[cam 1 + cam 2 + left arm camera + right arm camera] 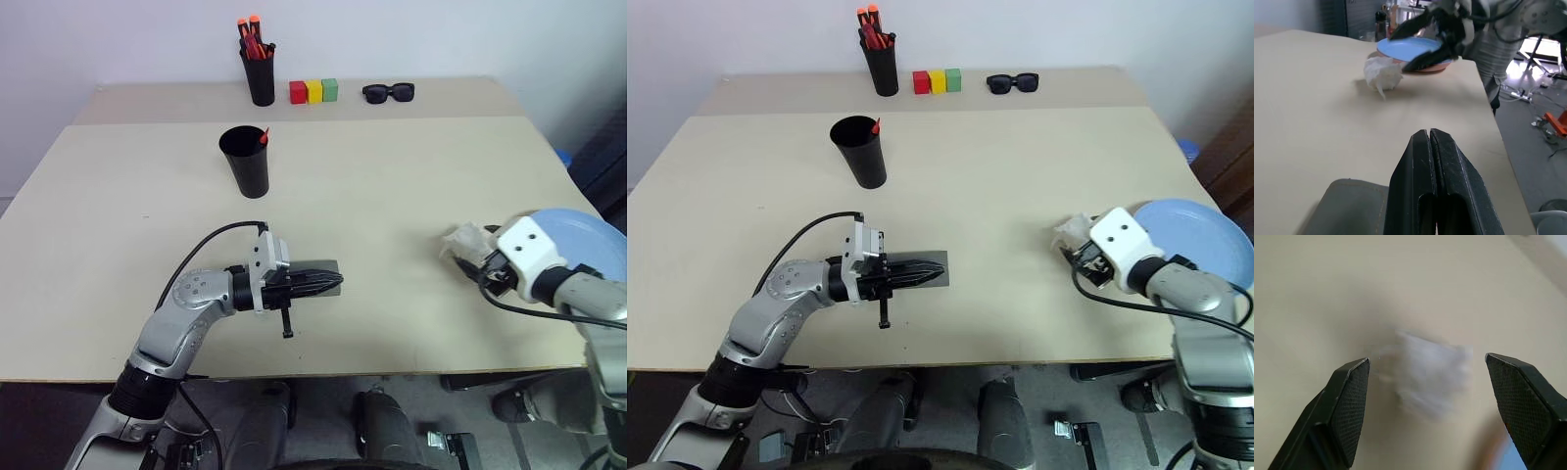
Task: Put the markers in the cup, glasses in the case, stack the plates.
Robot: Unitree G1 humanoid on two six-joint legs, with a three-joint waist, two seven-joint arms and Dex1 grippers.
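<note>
The blue plate lies on the pink plate at the surface's right edge, a crumpled tissue beside it. Right gripper: jaws released, spread either side of the tissue. Left gripper: jaws clenched and empty, over the grey case. A red marker stands in the cup.

A: Left wrist view — what did the left gripper look like?

B: Its two black fingers were pressed flat together, no gap, lying low over the beige table. A grey case sat directly beneath them, closed as far as could be told.

A: And farther along the table?

B: A crumpled white tissue lay on the surface. Just beyond it, near the table's corner, was the light blue plate, with a pinkish rim showing under its edge. The right gripper hung over the tissue, jaws spread wide.

A: Touching anything?

B: Could not tell.
</note>
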